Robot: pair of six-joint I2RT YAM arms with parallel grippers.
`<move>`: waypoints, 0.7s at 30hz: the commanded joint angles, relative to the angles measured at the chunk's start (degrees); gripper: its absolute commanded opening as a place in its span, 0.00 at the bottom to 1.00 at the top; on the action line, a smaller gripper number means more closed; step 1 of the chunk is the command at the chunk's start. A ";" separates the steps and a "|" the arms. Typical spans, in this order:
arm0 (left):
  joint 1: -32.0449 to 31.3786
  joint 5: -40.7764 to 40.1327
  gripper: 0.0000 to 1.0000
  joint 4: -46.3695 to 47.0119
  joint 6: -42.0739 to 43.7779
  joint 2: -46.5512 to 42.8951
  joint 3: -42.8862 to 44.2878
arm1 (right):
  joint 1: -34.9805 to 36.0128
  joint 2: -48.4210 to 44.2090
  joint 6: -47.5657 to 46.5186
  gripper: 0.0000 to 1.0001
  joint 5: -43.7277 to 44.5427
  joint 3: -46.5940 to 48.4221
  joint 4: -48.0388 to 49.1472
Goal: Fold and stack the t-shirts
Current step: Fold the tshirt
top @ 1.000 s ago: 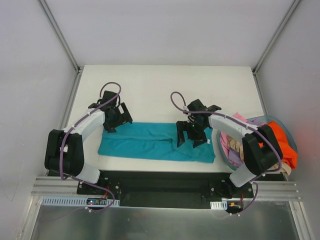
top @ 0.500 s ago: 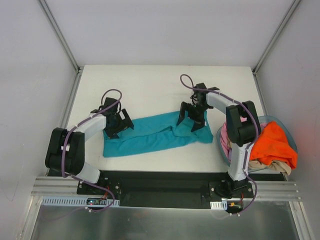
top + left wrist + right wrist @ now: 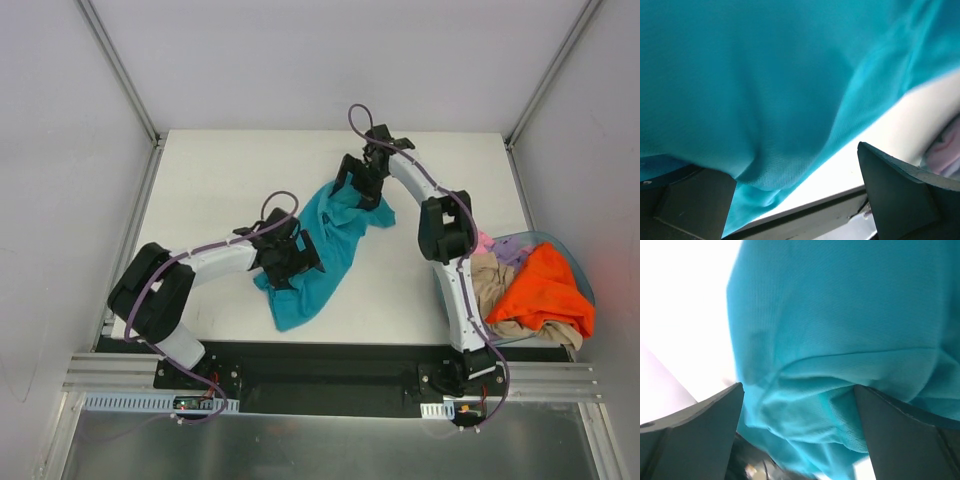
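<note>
The teal t-shirt [image 3: 325, 240] lies bunched and slanted on the white table, from upper right to lower left. My left gripper [image 3: 285, 262] sits on its lower part. In the left wrist view [image 3: 796, 165] the jaws stand apart; the teal cloth [image 3: 765, 75] drapes over the left finger, and bare table shows in the gap. My right gripper [image 3: 365, 185] is at the shirt's upper end. In the right wrist view [image 3: 799, 390] the jaws also stand apart, with bunched teal cloth [image 3: 840, 305] filling the space between them. An orange shirt [image 3: 545, 285], a tan one [image 3: 490, 275] and a pink one [image 3: 483, 242] lie in the basket.
The round blue-grey basket [image 3: 583, 275] stands at the right near edge, close to the right arm's base. White walls close in the table on three sides. A black rail runs along the near edge.
Both grippers swept the teal shirt round: the right went to the far middle, the left rightward to the table's centre. The shirt turned from a flat crosswise band to a bunched diagonal.
</note>
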 commanded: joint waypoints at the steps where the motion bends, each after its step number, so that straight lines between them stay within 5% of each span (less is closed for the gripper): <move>1: -6.76 0.90 0.99 -2.43 -4.36 4.73 2.78 | 1.79 9.48 8.47 0.97 0.23 10.36 6.41; 12: -15.48 -2.79 0.99 -0.41 -3.12 7.37 8.59 | 0.91 12.30 12.01 0.97 6.63 14.23 35.43; 21: -22.60 -11.74 0.99 -0.23 1.96 -4.74 7.55 | 0.21 -3.13 -4.94 0.97 8.29 14.50 29.66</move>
